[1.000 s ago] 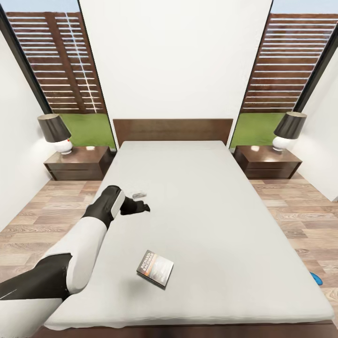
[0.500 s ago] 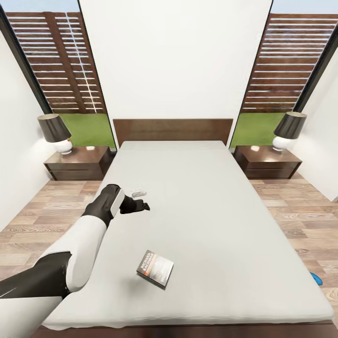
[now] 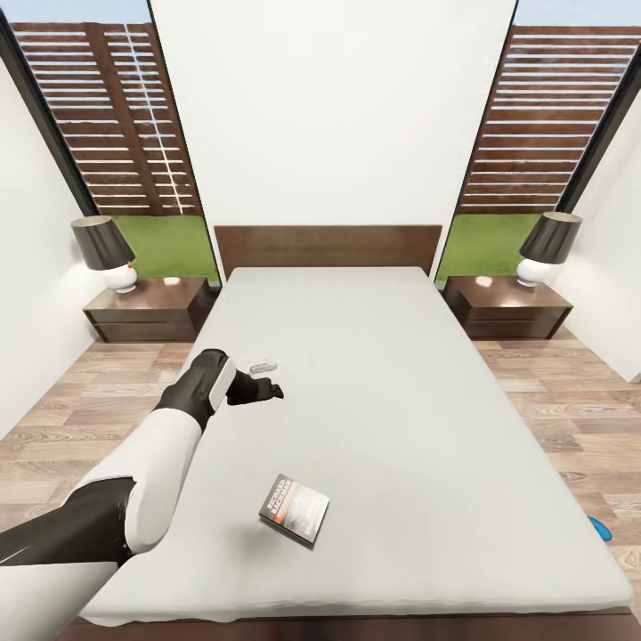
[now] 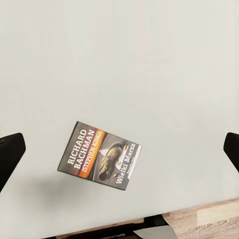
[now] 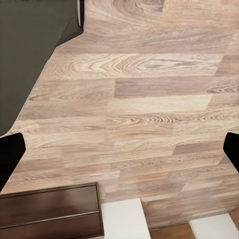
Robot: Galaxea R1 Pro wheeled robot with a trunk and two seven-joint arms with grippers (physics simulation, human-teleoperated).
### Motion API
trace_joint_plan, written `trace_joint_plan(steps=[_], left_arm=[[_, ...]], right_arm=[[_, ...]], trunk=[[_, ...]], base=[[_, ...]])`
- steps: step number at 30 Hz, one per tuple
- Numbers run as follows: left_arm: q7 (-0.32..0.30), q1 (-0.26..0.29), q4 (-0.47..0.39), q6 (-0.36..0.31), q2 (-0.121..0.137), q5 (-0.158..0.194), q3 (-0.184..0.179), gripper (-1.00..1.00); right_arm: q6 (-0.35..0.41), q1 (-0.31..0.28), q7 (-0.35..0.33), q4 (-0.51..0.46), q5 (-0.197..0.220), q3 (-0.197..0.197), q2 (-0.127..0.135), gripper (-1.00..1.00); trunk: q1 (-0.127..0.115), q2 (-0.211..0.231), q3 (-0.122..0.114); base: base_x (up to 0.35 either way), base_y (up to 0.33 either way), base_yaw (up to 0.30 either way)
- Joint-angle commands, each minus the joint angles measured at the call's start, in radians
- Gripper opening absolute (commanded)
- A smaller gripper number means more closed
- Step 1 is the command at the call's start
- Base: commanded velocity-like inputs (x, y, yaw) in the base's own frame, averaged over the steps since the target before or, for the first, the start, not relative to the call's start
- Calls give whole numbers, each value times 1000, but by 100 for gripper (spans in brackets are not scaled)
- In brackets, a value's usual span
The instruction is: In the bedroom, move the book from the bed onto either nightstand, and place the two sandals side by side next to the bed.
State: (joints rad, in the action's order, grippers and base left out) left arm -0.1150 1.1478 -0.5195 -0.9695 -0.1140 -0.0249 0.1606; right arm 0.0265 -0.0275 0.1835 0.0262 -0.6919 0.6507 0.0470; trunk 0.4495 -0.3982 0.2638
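The book (image 3: pixel 294 507) lies flat on the off-white mattress of the bed (image 3: pixel 401 401), near the foot end, its "RICHARD BACHMAN" cover facing up (image 4: pixel 99 155). My left gripper (image 3: pixel 267 390) hangs over the mattress, farther toward the headboard than the book. It is open, its fingertips (image 4: pixel 10 154) wide apart with nothing between them. A nightstand (image 3: pixel 147 307) stands at the left of the bed and another nightstand (image 3: pixel 507 304) at the right. A bit of one blue sandal (image 3: pixel 604 529) shows on the floor at the right edge. My right gripper (image 5: pixel 120 149) is open above bare floor planks.
Each nightstand carries a lamp (image 3: pixel 105 252) with a dark shade, the right-hand lamp (image 3: pixel 545 247) matching it. Wood-plank floor (image 3: pixel 570 418) runs along both sides of the bed. In the right wrist view, a dark brown wooden edge (image 5: pixel 50 214) lies below the gripper.
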Motion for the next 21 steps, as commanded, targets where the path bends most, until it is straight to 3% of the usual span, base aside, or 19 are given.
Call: trace_joint_plan(steps=[1,21], left_arm=[[-3,1,-1,-5,-1,-3,7,100],[-12,1,-23,-25,3,-5,2,100]], right_arm=[[2,-1,5,3,-11,6,1,100],[0,-1,5,3,-11,7,1,100]], trunk=[[1,-2,2],[1,-2,2]], base=[[0,0,0],[0,0,0]])
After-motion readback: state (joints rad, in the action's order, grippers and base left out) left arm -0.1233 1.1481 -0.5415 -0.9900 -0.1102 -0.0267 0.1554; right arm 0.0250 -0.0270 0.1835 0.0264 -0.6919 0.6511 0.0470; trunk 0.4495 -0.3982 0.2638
